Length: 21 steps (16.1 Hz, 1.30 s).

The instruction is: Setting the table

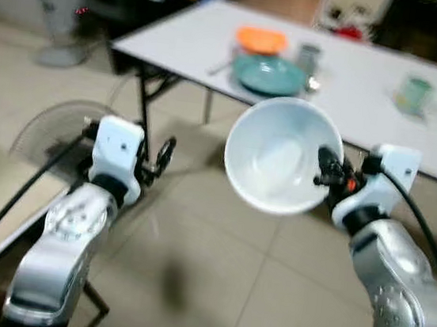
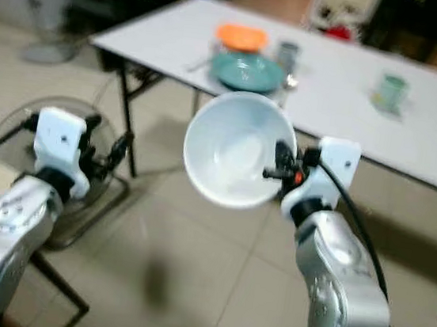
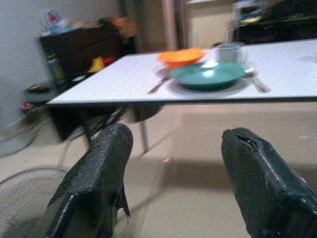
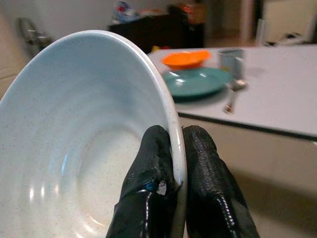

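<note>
Up front, right end effector [image 4: 177, 148] pinches white bowl [image 1: 279, 155] by its rim; left end effector [image 3: 173, 178] gapes unladen.

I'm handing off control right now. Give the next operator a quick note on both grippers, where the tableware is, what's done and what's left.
Right gripper: shut on the rim of the white bowl, held tilted above the floor, short of the table.
Left gripper: open, holding nothing, raised in front of the robot.
On the table: teal plate with orange bowl behind it, a grey cup, a spoon beside the plate, a green mug farther right.
Left: carry the white bowl to the table and set it down.
</note>
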Motion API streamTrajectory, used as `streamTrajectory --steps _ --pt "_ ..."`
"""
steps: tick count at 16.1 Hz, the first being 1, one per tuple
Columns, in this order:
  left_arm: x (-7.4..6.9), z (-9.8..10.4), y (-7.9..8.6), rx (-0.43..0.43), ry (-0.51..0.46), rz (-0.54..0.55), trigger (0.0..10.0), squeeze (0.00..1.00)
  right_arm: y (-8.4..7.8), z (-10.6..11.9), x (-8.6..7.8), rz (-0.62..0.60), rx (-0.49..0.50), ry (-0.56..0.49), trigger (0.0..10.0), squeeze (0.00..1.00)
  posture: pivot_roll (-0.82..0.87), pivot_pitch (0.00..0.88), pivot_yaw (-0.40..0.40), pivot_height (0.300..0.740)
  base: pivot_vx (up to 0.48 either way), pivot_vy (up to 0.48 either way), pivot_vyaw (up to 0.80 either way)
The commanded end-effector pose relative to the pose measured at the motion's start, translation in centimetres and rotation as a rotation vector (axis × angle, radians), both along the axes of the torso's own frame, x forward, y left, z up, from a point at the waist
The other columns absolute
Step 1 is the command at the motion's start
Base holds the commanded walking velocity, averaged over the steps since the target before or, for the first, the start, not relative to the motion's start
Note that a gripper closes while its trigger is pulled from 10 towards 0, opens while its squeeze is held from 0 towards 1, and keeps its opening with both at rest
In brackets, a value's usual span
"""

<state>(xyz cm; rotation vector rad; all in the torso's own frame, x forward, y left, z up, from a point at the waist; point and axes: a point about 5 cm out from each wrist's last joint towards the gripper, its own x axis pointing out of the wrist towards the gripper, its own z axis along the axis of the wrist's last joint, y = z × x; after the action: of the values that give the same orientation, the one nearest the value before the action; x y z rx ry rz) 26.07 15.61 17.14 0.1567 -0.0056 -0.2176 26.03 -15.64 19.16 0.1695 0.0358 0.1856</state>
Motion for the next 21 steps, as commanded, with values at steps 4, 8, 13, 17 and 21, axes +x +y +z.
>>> streamTrajectory --steps 4,8,13,17,21 --pt "0.17 0.39 -0.06 0.004 -0.013 0.004 10.0 0.0 -0.13 0.45 0.08 -0.008 0.004 -0.008 10.0 0.0 0.08 0.0 0.001 0.74 0.0 0.0 0.0" --pt "0.19 0.43 -0.13 0.002 -0.016 0.005 10.0 0.0 -0.1 0.56 0.19 -0.005 0.007 -0.004 10.0 0.0 0.08 0.0 -0.001 0.74 0.0 0.0 0.0" --pt "0.42 0.45 -0.31 -0.001 -0.013 -0.001 10.0 0.0 -0.12 0.3 0.06 -0.008 -0.016 0.007 10.0 0.0 0.07 0.0 0.008 0.74 0.0 0.0 -0.12" --pt "0.57 0.53 -0.35 -0.017 -0.017 0.009 10.0 0.0 -0.38 0.22 0.01 -0.025 -0.002 0.014 10.0 0.0 0.07 0.0 0.01 0.74 0.0 0.0 -0.8" --pt "0.92 0.05 -0.73 -0.025 -0.007 -0.012 10.0 0.0 -0.42 0.18 0.28 -0.052 -0.125 -0.001 10.0 0.0 0.07 0.0 0.01 0.74 0.0 0.0 -0.38"
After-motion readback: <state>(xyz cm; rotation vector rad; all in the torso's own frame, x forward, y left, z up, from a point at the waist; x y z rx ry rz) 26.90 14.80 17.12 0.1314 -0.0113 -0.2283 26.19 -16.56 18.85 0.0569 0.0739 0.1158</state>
